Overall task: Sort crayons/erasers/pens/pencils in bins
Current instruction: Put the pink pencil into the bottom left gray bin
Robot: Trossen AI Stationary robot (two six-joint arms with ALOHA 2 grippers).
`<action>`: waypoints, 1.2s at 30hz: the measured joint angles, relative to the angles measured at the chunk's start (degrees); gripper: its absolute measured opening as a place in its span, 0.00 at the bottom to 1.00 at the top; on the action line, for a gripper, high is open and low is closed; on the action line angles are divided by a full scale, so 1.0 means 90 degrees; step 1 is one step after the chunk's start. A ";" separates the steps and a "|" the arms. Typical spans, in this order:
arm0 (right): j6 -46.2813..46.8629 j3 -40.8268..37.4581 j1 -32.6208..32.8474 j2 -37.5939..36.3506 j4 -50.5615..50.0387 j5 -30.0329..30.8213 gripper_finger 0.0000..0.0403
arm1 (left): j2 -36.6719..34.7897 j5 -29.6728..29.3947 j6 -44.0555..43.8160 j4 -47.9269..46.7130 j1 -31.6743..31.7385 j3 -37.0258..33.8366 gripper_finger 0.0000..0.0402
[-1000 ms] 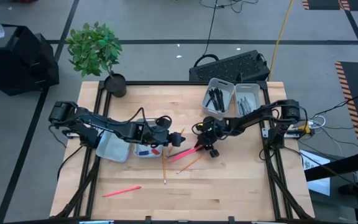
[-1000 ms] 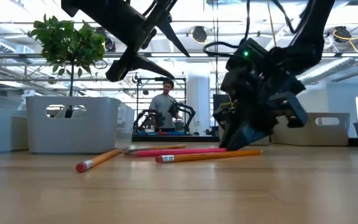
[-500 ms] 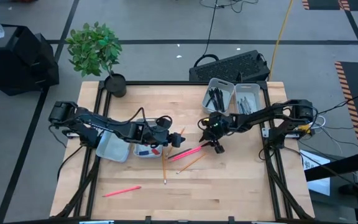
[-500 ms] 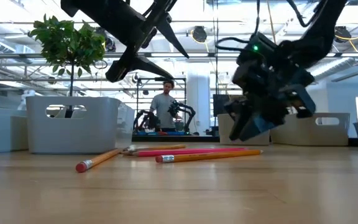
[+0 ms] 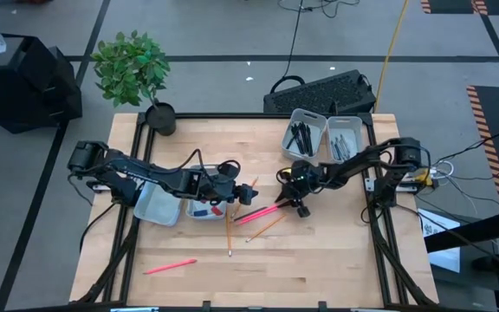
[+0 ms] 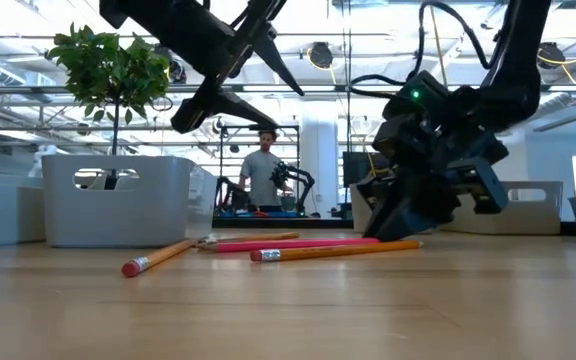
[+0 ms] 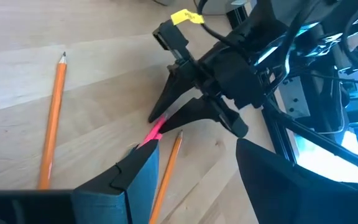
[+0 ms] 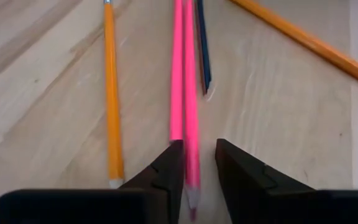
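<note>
One pink pencil (image 8: 184, 87) lies flat on the bench (image 5: 336, 251), its pointed end between the right gripper's (image 5: 300, 206) spread jaws and its length running straight away from them. The left gripper (image 5: 248, 191), jaws also spread, hangs just beside its far end.

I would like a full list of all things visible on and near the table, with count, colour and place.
pink pencils: three; two at the right gripper, one near the front left.
orange pencils: about three, table centre.
bins: four, light grey; two at the back right, two under the left arm.
pens: several, black, in a back right bin.
plant: one, green, back left corner.
case: one, black, behind the table.
person: one, in the room behind.
left gripper: open, above the centre.
right gripper: open around a pink pencil.
</note>
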 joint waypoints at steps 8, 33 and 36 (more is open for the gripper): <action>-0.0290 -0.0003 -0.0005 0.0389 -0.0213 -0.0063 0.10 | 0.0000 0.0001 -0.0008 0.0009 -0.0012 0.0000 0.54; 0.0252 -0.0302 0.0277 -0.0093 0.0296 0.0585 0.02 | 0.0000 0.0006 0.1107 0.0425 -0.0012 0.0000 0.54; 0.0265 -0.0302 0.0327 -0.0228 0.0243 0.0580 0.02 | 0.0000 0.0008 0.1150 0.0425 0.0006 0.0000 0.54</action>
